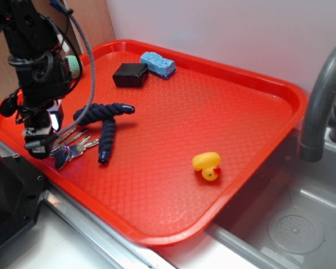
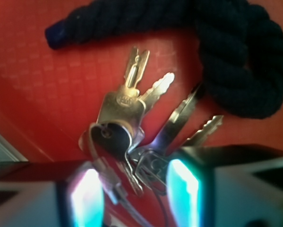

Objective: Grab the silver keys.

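Note:
The silver keys lie fanned out near the left edge of the red tray, beside a navy rope. My gripper is lowered over their ring end, at the tray's left rim. In the wrist view the keys spread upward from the rings, one with a dark head. The rings and the key heads sit in the gap between my two glowing fingers, which stand apart and do not press on them. The gripper is open. The rope curls above and to the right of the keys.
On the tray are also a yellow rubber duck, a black box, a blue sponge and a green ball behind my arm. A grey faucet and a steel sink are to the right.

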`<state>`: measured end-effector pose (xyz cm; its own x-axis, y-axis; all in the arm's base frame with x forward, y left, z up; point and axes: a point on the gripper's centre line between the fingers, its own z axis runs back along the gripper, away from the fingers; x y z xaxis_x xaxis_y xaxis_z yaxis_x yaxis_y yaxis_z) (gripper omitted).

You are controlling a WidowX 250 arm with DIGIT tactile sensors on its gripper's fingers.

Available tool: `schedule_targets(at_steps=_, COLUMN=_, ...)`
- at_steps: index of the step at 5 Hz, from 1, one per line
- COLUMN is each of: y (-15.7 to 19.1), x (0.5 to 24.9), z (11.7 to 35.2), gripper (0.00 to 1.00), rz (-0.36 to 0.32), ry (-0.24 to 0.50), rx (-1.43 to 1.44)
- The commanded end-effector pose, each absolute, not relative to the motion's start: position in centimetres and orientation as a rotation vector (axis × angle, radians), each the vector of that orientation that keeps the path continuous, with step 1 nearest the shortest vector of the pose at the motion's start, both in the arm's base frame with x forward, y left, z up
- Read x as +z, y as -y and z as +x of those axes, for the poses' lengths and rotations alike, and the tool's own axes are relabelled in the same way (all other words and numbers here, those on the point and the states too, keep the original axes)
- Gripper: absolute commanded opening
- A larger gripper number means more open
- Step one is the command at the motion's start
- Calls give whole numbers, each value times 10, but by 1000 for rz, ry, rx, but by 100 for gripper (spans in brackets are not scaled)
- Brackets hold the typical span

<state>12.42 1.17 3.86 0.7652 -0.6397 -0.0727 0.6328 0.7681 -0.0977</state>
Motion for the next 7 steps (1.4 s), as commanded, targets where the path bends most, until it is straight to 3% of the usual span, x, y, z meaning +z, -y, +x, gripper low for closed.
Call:
schedule_targets(at_steps=1, y=-11, x=42, z=130, gripper=0, rz=-43, ry=-104, rx=-685)
schedule_targets(at_steps=2, y=-12, x=81, z=144, gripper=0, rz=19, ry=-23, rx=-615)
schedule_targets(at_steps=3, y=-23, x=134, z=168, gripper=0, rz=141, ry=61, rx=-370)
schedule_targets(at_steps=4, y=-39, x=185, z=180, gripper=0, rz=117, ry=127, rx=-128)
schedule_targets(at_steps=5, y=-43, x=235, z=173, gripper=0, rz=83, ry=169, rx=101)
schedule_targets(at_steps=6, y=-29, x=284, z=173, gripper=0, rz=16, ry=221, rx=180)
schedule_targets(at_steps=7, y=-20, x=293, z=174, gripper=0, rz=28, ry=227, rx=159)
